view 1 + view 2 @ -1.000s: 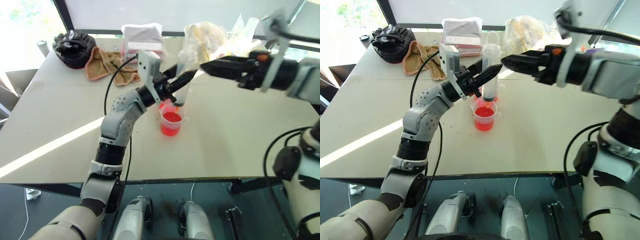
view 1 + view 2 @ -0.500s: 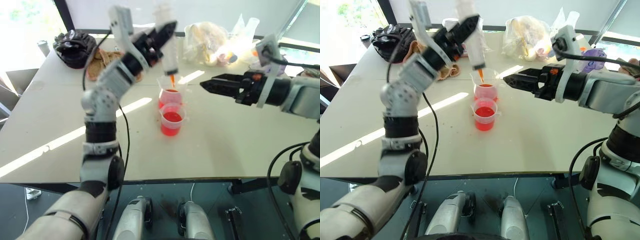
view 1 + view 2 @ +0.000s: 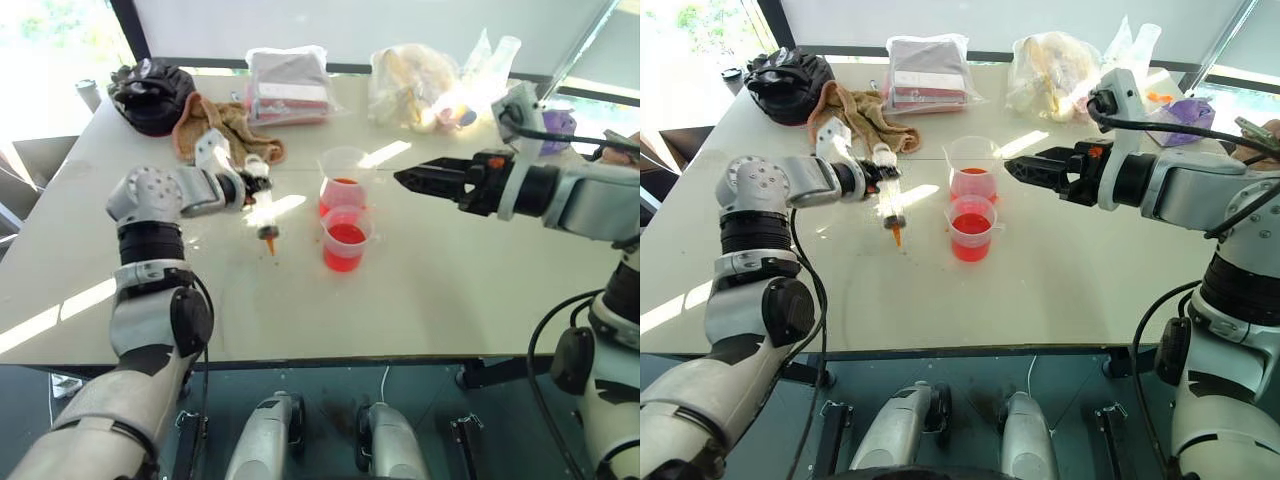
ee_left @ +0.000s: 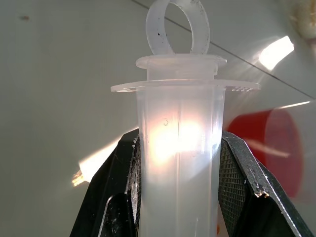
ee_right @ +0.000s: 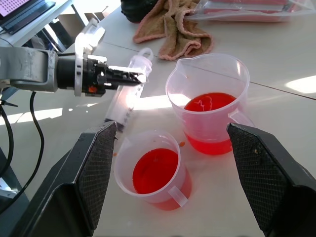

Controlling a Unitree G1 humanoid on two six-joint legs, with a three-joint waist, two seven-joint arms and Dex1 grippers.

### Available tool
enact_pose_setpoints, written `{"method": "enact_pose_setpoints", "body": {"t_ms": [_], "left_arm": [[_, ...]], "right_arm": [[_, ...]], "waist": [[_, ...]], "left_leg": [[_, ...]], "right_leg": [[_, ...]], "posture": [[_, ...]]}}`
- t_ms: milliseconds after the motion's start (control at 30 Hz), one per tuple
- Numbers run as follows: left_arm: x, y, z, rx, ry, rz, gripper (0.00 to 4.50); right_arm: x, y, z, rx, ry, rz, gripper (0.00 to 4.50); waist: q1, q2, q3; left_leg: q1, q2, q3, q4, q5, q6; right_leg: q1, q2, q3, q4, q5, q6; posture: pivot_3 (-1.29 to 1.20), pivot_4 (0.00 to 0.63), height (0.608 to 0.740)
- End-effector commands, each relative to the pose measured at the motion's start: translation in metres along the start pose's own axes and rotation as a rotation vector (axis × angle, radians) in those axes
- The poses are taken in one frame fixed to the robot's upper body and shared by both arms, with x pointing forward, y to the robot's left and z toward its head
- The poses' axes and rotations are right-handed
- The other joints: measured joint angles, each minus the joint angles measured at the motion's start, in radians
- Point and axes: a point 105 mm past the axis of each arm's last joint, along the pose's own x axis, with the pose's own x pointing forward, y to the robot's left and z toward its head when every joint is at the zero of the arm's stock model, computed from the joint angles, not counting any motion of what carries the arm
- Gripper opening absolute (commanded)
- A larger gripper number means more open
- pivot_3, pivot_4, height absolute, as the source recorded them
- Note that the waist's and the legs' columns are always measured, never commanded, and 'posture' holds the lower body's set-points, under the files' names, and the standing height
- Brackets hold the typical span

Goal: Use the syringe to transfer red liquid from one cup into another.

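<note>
Black left pincer (image 3: 878,176): clamped on syringe barrel, left of the cups
Syringe (image 3: 890,203): clear, tilted, orange tip down just above desk (image 3: 1060,290)
Right pincer (image 3: 1025,168): spread wide, empty, right of the larger cup
Larger cup (image 3: 972,166): red liquid (image 5: 211,102) inside
Smaller cup (image 3: 971,228): just beside, also red-filled
</note>
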Motion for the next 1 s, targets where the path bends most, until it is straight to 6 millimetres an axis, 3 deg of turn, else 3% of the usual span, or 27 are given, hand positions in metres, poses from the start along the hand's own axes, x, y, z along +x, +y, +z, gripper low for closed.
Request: {"method": "enact_pose_setpoints", "body": {"t_ms": [33,100,267,300,467,600,733,900,1000], "left_arm": [[-0.002,-0.009,-0.005,0.048,0.035,-0.005,1.46],[0.002,-0.005,-0.022,0.08,0.106,0.027,1.46],[0.006,0.02,-0.04,0.117,0.176,0.157,1.46],[0.006,0.023,-0.04,0.118,0.178,0.171,2.46],[0.003,0.021,-0.034,0.142,0.138,0.17,4.48],[-0.005,0.013,0.001,0.192,-0.098,0.138,4.48],[-0.029,0.011,0.037,0.273,-0.332,0.095,4.48],[-0.062,0.001,0.051,0.522,-0.435,0.005,4.48],[-0.078,-0.008,0.047,0.664,-0.441,-0.08,4.48]], "right_arm": [[-0.002,0.006,0.012,-0.043,-0.047,0.001,3.7],[-0.002,0.007,0.013,-0.051,-0.047,0.003,3.7],[-0.002,0.009,0.015,-0.059,-0.049,0.002,3.7],[-0.001,0.009,0.014,-0.06,-0.048,0.003,3.74],[0.001,0.011,0.011,-0.067,-0.039,0.005,3.74],[0.003,0.013,0.009,-0.086,-0.022,0.008,3.74],[0.005,0.015,0.0,-0.14,0.061,0.028,3.74],[0.004,0.016,-0.014,-0.229,0.19,0.08,3.74],[0.004,0.013,-0.018,-0.264,0.229,0.102,3.74]], "waist": [[-0.002,0.0,0.0],[-0.001,0.0,0.0],[-0.001,0.0,0.0],[-0.002,0.0,-0.001],[-0.007,0.001,-0.002],[-0.009,0.001,-0.002],[-0.008,0.0,-0.002],[-0.001,0.0,-0.002],[-0.001,0.0,-0.002]], "left_leg": [[0.0,0.0,0.0,-0.001,0.0,0.0],[0.0,0.0,0.0,-0.002,0.001,-0.002],[0.002,0.0,0.0,-0.006,0.003,-0.006],[0.002,0.0,0.0,-0.007,0.003,-0.006],[0.004,0.001,0.0,-0.009,0.004,-0.007],[0.005,0.002,0.001,-0.01,0.004,-0.008],[0.002,0.002,0.002,-0.011,0.004,-0.008],[0.0,0.002,0.003,-0.011,0.004,-0.008],[0.0,0.002,0.003,-0.012,0.004,-0.008]], "right_leg": [[0.0,0.0,0.0,0.0,0.0,0.0],[-0.001,0.0,0.001,0.0,0.0,0.0],[-0.002,0.0,0.001,0.0,0.0,0.0],[-0.002,0.0,0.001,0.0,0.0,0.0],[-0.002,0.0,0.002,0.0,0.0,-0.001],[-0.003,-0.001,0.003,0.0,0.001,-0.002],[-0.007,-0.001,0.004,0.0,0.002,-0.003],[-0.008,-0.002,0.004,-0.002,0.002,-0.004],[-0.008,-0.002,0.004,-0.007,0.004,-0.006]], "posture": [[0.0,0.15,0.74],[0.0,0.15,0.74],[0.0,0.15,0.74],[0.0,0.15,0.74],[0.0,0.15,0.74],[0.0,0.15,0.74],[0.0,0.15,0.74],[0.0,0.15,0.74],[0.0,0.15,0.74]]}}
